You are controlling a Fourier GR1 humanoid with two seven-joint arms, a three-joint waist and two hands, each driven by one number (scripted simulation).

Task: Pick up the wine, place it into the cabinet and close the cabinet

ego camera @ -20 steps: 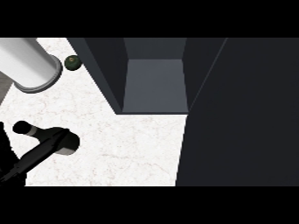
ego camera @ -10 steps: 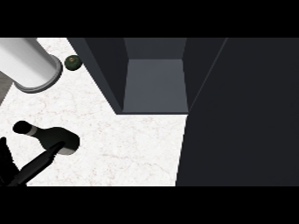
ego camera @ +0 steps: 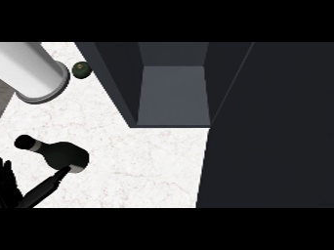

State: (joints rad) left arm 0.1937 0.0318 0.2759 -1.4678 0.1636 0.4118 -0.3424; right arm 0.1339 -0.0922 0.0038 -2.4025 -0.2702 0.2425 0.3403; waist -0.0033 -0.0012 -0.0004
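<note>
I see a white marbled tabletop from steeply above. The wine, a dark bottle, stands upright at the near left of the tabletop, its neck pointing up. A thin dark shape runs from the bottle's base toward the near left; I cannot tell what it is. At the near left corner, my left robot hand shows with straight, relaxed fingers pointing up, holding nothing, just beside the bottle but not touching it. My right robot hand does not show. The open cabinet stands far and central, its grey inside visible, with a large dark panel filling the right side. At far left stands a white cylinder, with a small dark green round thing just beside it.
</note>
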